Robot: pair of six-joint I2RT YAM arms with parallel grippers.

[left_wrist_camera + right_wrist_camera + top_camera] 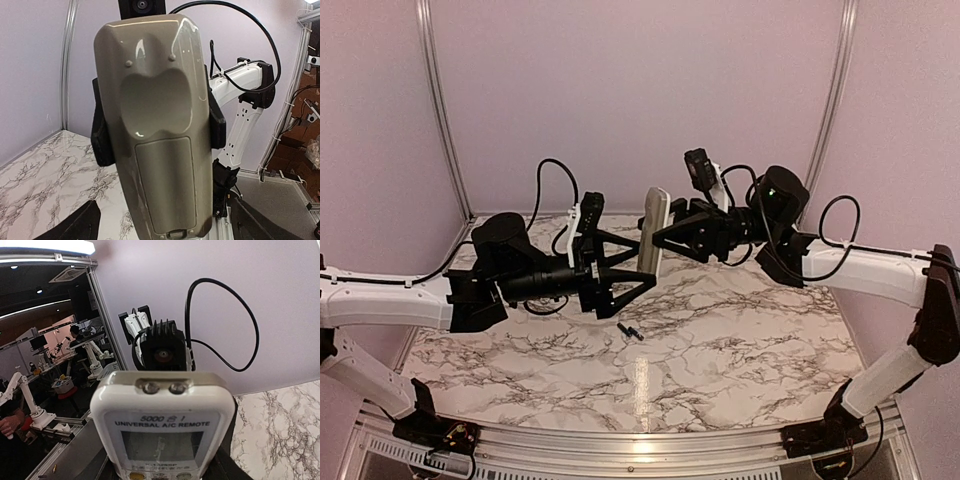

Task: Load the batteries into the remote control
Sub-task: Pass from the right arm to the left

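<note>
The remote control (653, 232) stands upright in mid-air above the back of the table. My right gripper (666, 238) is shut on its two long sides; its fingers (102, 131) show beside the remote in the left wrist view. That view shows the tan-grey back (157, 115) with the battery cover (165, 185) in place. The right wrist view shows the white front and pale screen (162, 442). My left gripper (646, 262) is open just left of the remote, its jaws apart and empty. Two small dark batteries (630, 331) lie on the marble table (740, 340).
Metal frame posts (438, 100) and pale walls close in the back and sides. The table's front rail (620, 440) runs along the near edge between the arm bases.
</note>
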